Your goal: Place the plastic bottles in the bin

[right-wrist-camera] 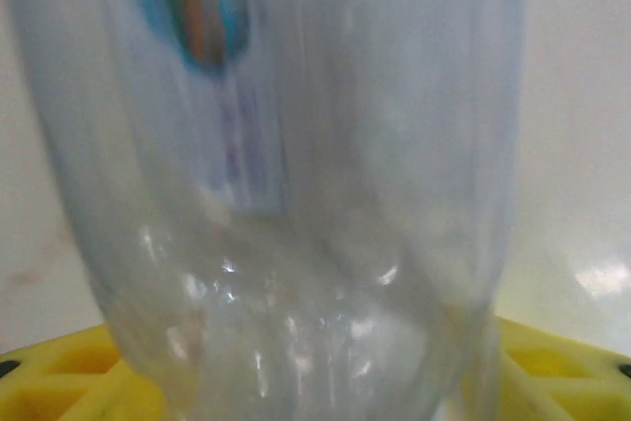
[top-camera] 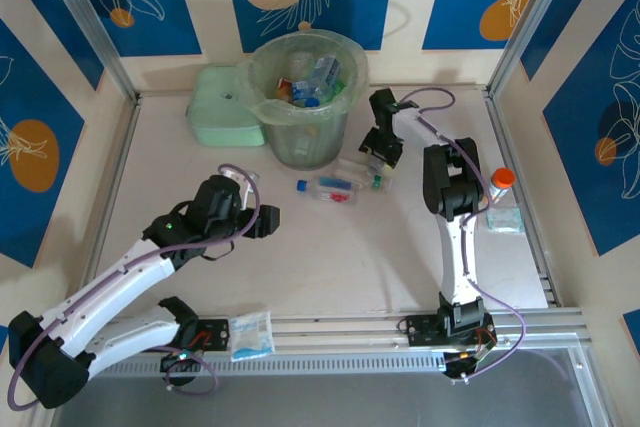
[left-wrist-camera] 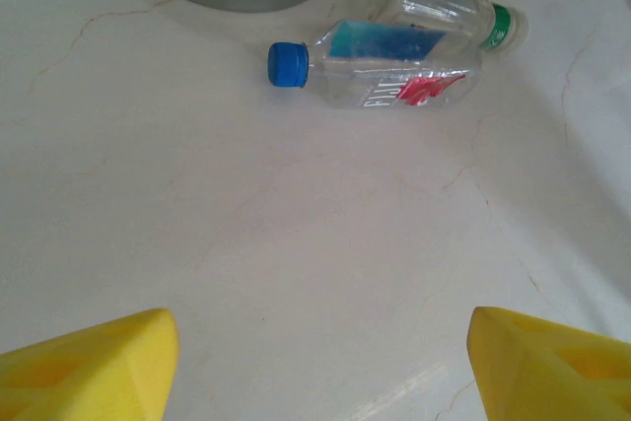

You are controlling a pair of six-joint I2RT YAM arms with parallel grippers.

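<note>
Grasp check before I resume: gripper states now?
Left gripper: open, empty.
Right gripper: jaws around a clear bottle; clamped or not, cannot tell.

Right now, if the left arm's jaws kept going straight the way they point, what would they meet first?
Probably the clear plastic bottle with the blue cap, lying on its side on the pale table ahead of the left jaws. Depth is unclear, so they might graze the table first.

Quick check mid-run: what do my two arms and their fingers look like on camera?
The left arm and right arm both have white tubular links, black joint housings and looping lilac cables. The fingers are bright yellow plastic wedges.
</note>
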